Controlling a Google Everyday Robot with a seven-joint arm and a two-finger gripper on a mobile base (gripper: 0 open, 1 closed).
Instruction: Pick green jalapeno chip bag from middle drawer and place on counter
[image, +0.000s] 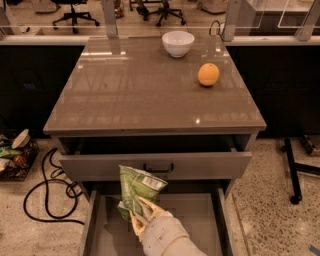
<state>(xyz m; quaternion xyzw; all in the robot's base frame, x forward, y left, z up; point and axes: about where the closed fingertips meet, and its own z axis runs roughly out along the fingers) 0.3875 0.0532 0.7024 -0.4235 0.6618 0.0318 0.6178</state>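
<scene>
It looks like an office lab: rolling chairs (75, 14) stand past the worktop's (150, 95) far edge, and cables (46, 197) lie on the floor (272, 200). The end effector (136, 212) grips the chip bag (138, 184) below the near edge.

We note ceiling-light glare on the counter (140, 95). Shade fills the middle drawer (200, 222) beneath the gripper (140, 212), which clasps the green jalapeno chip bag (135, 184).
</scene>
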